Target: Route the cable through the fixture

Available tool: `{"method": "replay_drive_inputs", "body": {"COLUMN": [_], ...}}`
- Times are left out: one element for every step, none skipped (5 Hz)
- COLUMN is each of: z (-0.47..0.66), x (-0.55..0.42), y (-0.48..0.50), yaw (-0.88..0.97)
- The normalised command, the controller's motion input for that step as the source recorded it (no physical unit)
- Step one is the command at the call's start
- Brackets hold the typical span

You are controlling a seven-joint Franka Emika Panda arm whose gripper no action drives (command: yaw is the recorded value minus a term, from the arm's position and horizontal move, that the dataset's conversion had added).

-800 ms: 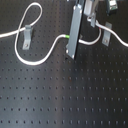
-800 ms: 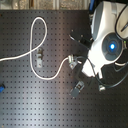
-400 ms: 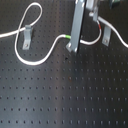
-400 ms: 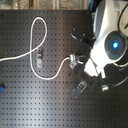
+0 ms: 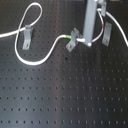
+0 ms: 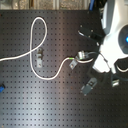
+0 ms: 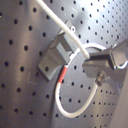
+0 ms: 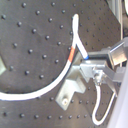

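Observation:
The white cable [image 5: 35, 62] runs in from the first exterior view's left and loops past the left grey clip [image 5: 26, 36]. It dips, then climbs to the middle clip [image 5: 72, 41], where a green mark shows. My gripper [image 5: 89, 42] stands just right of that clip, shut on the cable. Beyond it the cable, with a red mark, passes the right clip [image 5: 106, 33]. In the second exterior view the gripper [image 6: 84, 54] sits beside the middle clip [image 6: 75, 63]. The first wrist view shows a clip [image 7: 54, 56] and the red-marked cable [image 7: 62, 76] curving to a fingertip [image 7: 106, 60].
The fixture clips stand on a black perforated board [image 5: 65, 95]. In the second exterior view a part of the hand shows below the gripper, the white robot body [image 6: 117, 35] fills the second exterior view's right, and a small blue object [image 6: 1, 89] sits at the second exterior view's left edge.
The arm has shifted a little toward the first exterior view's right, drawing the cable along with it. The clips have not moved.

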Motion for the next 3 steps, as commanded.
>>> {"method": "replay_drive_inputs", "body": {"z": [0.04,0.25,0.16], "x": [-0.050,-0.353,-0.191], "y": [-0.086,-0.008,0.031], "yaw": [-0.02,0.00,0.00]}}
